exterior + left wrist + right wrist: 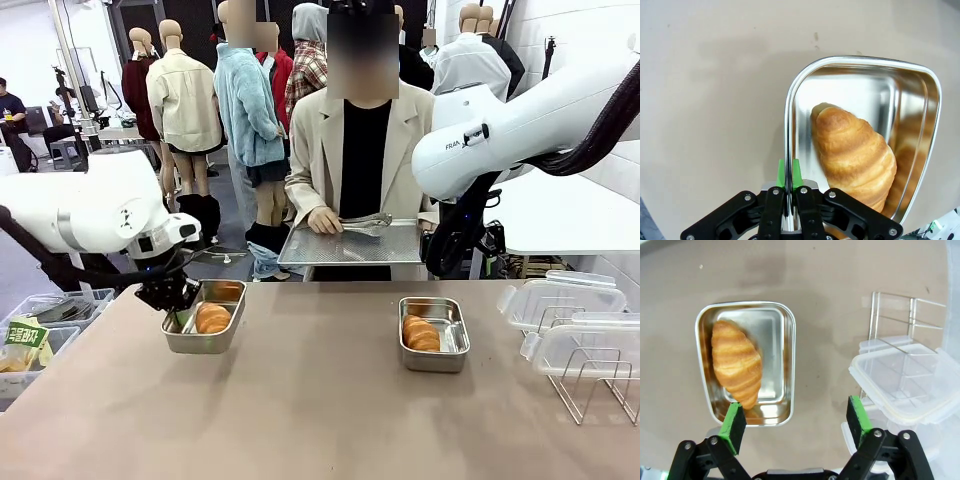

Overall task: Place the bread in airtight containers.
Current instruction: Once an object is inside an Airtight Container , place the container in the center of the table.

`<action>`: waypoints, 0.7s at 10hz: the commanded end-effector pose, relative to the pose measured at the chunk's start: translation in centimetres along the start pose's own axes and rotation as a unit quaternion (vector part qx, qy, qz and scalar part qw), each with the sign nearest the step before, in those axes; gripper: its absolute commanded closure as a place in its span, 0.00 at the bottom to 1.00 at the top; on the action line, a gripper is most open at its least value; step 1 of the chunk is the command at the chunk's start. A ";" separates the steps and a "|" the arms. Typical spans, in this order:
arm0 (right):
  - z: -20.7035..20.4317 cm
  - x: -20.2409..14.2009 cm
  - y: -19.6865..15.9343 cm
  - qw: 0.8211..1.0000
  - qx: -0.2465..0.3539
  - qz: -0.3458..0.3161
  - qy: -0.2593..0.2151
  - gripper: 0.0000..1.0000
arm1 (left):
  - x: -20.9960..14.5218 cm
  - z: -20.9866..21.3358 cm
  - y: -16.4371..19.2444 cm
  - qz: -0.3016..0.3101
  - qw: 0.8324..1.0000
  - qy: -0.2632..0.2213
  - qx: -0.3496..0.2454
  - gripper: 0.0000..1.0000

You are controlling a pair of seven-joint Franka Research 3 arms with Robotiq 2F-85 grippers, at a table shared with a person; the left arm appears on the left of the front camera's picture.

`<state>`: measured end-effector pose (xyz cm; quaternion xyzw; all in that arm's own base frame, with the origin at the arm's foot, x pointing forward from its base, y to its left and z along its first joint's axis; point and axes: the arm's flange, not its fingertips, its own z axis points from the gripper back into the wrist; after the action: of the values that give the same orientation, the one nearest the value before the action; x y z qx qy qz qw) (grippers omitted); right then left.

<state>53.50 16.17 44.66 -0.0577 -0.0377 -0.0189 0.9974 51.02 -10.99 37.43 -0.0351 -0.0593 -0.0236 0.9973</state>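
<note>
The left gripper (pixel 789 171) was pressed together on the rolled rim of the left steel tin (pixel 788 110), at the bottom centre of the left wrist view, with one green pad inside the wall and one outside. So thin a hold on a shiny edge was judged risky: as the tin was being moved by that one corner, it could be tipped or slipped from the pads, and the left croissant (pixel 855 155) could be slid against the far wall or spilled onto the table (pixel 320 410). The right gripper (pixel 796 421) was held spread wide and empty above the right steel tin (pixel 791 340), which was set left of centre in the right wrist view. The clear plastic lids (pixel 900 380) were stacked at the right edge against the wire rack (pixel 895 305); a careless reach there could have nudged the rack or taken up two lids at once. Neither tin was covered yet. Each croissant was laid inside its tin, the right croissant (pixel 736 362) lengthwise along one wall. Both were golden-orange, ridged in segments, tapered at the ends and unbroken.
</note>
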 end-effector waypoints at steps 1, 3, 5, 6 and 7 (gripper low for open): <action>0.0 -0.2 -0.1 1.000 0.007 0.000 -0.001 0.00 | 0.3 -2.4 1.2 -0.004 1.000 -0.009 -0.016 1.00; 0.0 -0.2 -0.1 1.000 0.007 0.000 -0.001 0.00 | 0.4 -5.5 2.5 0.005 0.999 0.007 -0.031 1.00; 0.0 -0.2 -0.1 1.000 0.007 0.000 -0.001 0.00 | 0.6 -6.6 3.7 0.018 0.999 0.006 -0.033 1.00; 0.0 -0.2 -0.1 1.000 0.007 0.000 -0.001 0.00 | 0.6 -6.6 3.6 0.016 0.999 0.008 -0.029 1.00; 0.0 -0.2 -0.1 1.000 0.007 0.000 -0.001 0.00 | 0.4 -6.1 3.3 0.002 1.000 0.006 -0.026 0.82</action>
<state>53.49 16.16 44.67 -0.0577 -0.0377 -0.0189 0.9974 52.30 -8.69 31.63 -0.0570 -0.0481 -0.0059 0.9972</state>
